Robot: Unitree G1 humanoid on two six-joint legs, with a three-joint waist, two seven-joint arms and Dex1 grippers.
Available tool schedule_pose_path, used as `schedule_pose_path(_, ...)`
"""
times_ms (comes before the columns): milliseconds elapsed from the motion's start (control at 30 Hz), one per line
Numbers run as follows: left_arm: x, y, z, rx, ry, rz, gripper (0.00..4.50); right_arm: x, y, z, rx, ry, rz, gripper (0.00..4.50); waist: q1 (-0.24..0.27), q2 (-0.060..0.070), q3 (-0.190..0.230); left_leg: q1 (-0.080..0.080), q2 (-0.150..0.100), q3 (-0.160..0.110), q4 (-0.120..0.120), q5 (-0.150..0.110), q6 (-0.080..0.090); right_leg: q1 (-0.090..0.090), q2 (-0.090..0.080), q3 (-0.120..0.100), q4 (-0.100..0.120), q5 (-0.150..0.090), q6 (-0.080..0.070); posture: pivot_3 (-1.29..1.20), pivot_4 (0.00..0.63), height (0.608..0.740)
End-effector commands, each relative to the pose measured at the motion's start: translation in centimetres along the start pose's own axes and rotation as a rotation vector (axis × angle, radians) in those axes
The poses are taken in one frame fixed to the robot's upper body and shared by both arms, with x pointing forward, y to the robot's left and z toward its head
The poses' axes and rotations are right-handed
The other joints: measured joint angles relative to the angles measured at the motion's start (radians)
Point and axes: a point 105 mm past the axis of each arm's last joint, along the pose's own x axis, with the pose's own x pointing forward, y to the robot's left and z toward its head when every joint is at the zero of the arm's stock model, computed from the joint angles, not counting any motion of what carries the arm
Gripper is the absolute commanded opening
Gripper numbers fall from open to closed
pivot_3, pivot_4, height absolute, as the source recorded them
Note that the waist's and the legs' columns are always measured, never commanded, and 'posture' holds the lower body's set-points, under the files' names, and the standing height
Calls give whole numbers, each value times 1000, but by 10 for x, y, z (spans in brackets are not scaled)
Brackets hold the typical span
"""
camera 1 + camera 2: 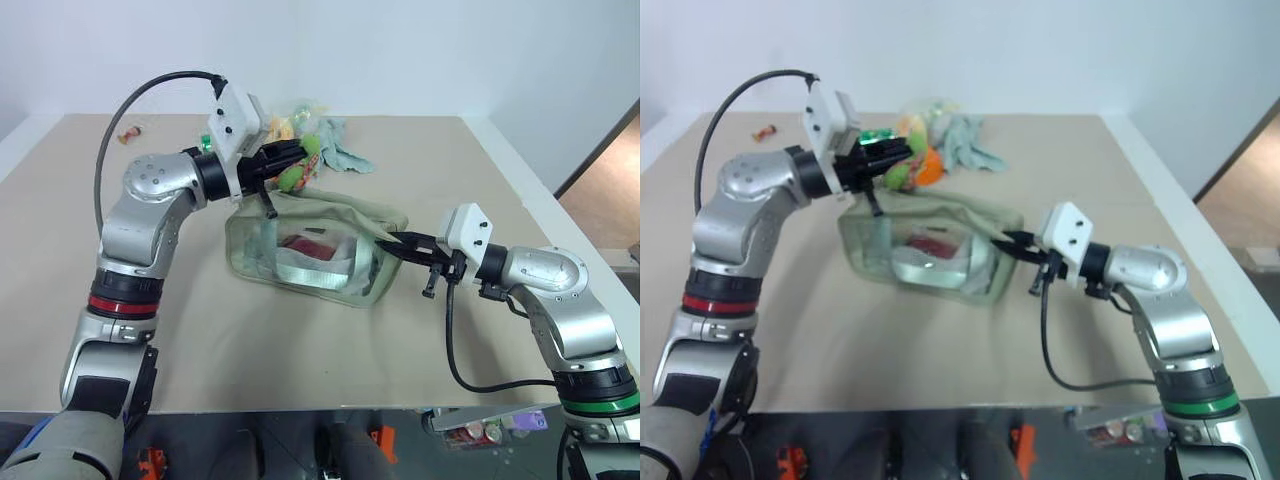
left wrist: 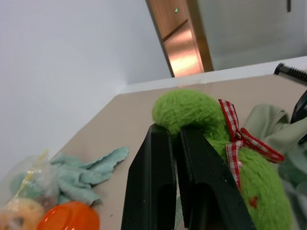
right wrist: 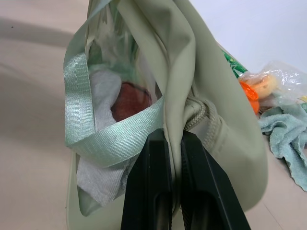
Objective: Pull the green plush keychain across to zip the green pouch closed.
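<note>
The green pouch (image 1: 318,246) lies in the middle of the table, its clear window showing a red item and white cloth inside. My left gripper (image 1: 296,160) is shut on the green plush keychain (image 1: 300,166), held just above the pouch's far left top edge. In the left wrist view the fuzzy keychain (image 2: 211,139) with its red-checked bow sits pinched between the black fingers (image 2: 158,177). My right gripper (image 1: 398,243) is shut on the pouch's right end; the right wrist view has the fabric (image 3: 187,81) clamped between its fingers (image 3: 151,187).
Behind the pouch at the table's far side lie a grey-green cloth rag (image 1: 343,148), an orange bowl (image 1: 928,168) and a clear bag of small items (image 1: 283,124). A small wrapped item (image 1: 129,132) sits at the far left. The table's right edge (image 1: 525,185) is near my right arm.
</note>
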Motion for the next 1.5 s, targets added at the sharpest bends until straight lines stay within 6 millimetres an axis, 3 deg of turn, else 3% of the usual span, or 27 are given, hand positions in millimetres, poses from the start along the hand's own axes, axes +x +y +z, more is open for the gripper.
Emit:
schedule_pose_path(33, 7, -1, 17, 84, -31, 6, 31, 1, 2, 6, -23, -16, 12, 0, -1, 0, 0, 0, 0, 0, 0, 0, 0, 0, 0, 0, 0, 0, 0, 0, 150, 740)
schedule_pose_path(300, -17, 24, 14, 139, 45, 88, 31, 0, 2, 5, -23, -9, 12, 0, 1, 0, 0, 0, 0, 0, 0, 0, 0, 0, 0, 0, 0, 0, 0, 0, 150, 740)
schedule_pose_path(433, -25, 24, 22, 130, 50, 90, 31, 0, 0, 5, -23, -12, 5, 0, 1, 0, 0, 0, -1, 0, 0, 0, 0, 0, -1, 0, 0, 0, 0, 0, 150, 740)
schedule_pose_path(567, -30, 12, 28, 83, 45, 47, 31, 0, -3, 5, -28, -27, -13, 0, 1, 0, 0, 0, -1, 0, 0, 0, 0, 0, -2, 1, 0, 0, 1, 0, 150, 740)
schedule_pose_path(667, -30, -1, 26, 50, 50, -8, 31, 1, -5, 7, -25, -46, -13, 0, 0, 0, 0, 0, -1, 0, 0, 0, 0, 0, -1, 1, 0, 0, 1, 0, 150, 740)
schedule_pose_path(967, -12, -14, 0, 82, 105, -61, 31, 8, -5, 13, -46, -71, 20, 0, 0, 0, 0, 1, 0, 0, 1, 0, 0, 0, 0, 1, 1, 1, 0, 0, 150, 740)
schedule_pose_path(1067, -5, -19, 1, 85, 80, -94, 31, 8, -4, 13, -48, -71, 24, 0, 0, 0, 0, 1, 0, 0, 1, 0, 0, 0, 0, 1, 1, 1, 0, 0, 150, 740)
schedule_pose_path(1233, -2, -17, 3, 66, 70, -104, 31, 9, 0, 12, -46, -69, 30, 0, 0, 0, 0, 1, 0, 0, 1, 0, 0, 0, 0, 2, 1, 1, 0, 0, 150, 740)
schedule_pose_path(1400, -12, -9, -3, 75, 128, -93, 31, 6, 2, 9, -42, -58, 24, 0, 0, 0, 0, 1, 0, 0, 1, 0, 0, 0, 1, 1, 1, 1, 0, 0, 150, 740)
schedule_pose_path(1433, -13, -7, -2, 72, 123, -85, 678, 6, 2, 9, -42, -56, 24, 0, 0, 0, 0, 1, 0, 0, 1, 0, 0, 0, 1, 1, 1, 1, 0, 0, 150, 740)
schedule_pose_path(1500, -15, -5, 0, 61, 110, -85, 846, 6, 3, 8, -41, -55, 24, 0, 0, 0, 0, 1, 0, 0, 1, 0, 0, 0, 1, 1, 1, 1, 0, 0, 150, 740)
